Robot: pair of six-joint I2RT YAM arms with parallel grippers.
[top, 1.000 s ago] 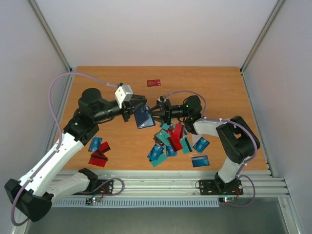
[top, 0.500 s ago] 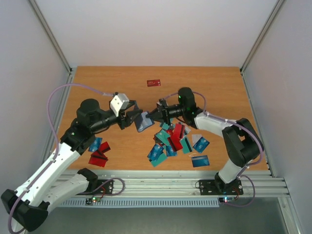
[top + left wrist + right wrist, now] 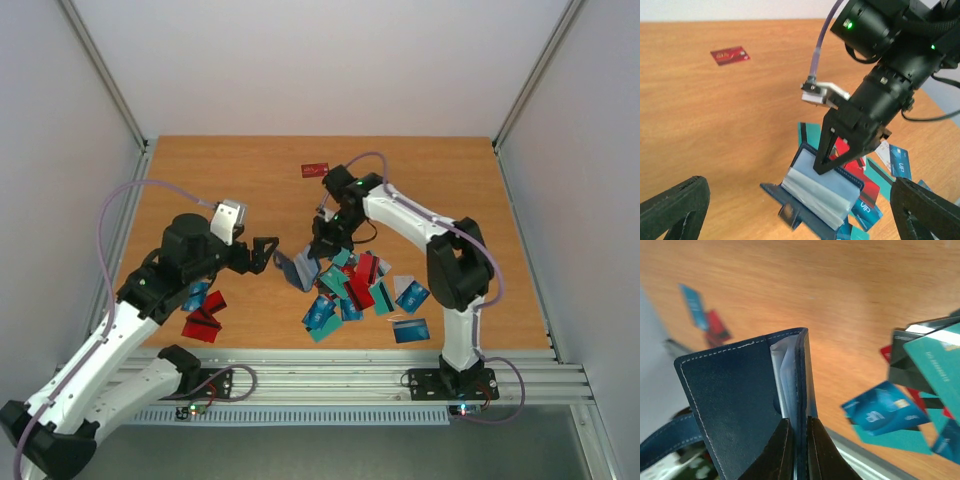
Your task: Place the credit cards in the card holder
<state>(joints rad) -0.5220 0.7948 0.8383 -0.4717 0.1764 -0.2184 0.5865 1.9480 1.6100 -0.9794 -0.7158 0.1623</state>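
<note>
Top view: L gripper (image 3: 262, 251) is spread wide w/ nothing in it, just beside the card holder (image 3: 297, 268) but apart from it. R gripper (image 3: 321, 243) points down from the far side, pinched tight on the holder's upper edge. The holder sits about mid-table (image 3: 450, 180), slightly toward the near edge, at the left fringe of the credit cards (image 3: 350, 290) piled there. More cards lie by the near-left corner, and a lone red card (image 3: 315, 170) lies toward the far edge. No card is in either claw.

L wrist view: L fingers (image 3: 675, 207) frame the shot far apart. The holder hangs tilted, grey-blue inside facing up, w/ R fingers (image 3: 827, 152) nipping only its top rim. Its low end is at or near the table; can't tell if it touches. Risk: w/ one thin grip and no second support, the holder may pivot, sag or flop shut.

R wrist view: R fingers (image 3: 782, 450) clamp one navy cover plus the pale sleeves, v. close to the edge. The clasp strap (image 3: 665, 440) dangles at lower left. Risks: the edge could slide out of so shallow a pinch, dropping the holder onto the pile and scattering or hiding cards. The strap could snag. If L comes in for a card, a bump on the hanging holder could knock it loose.
</note>
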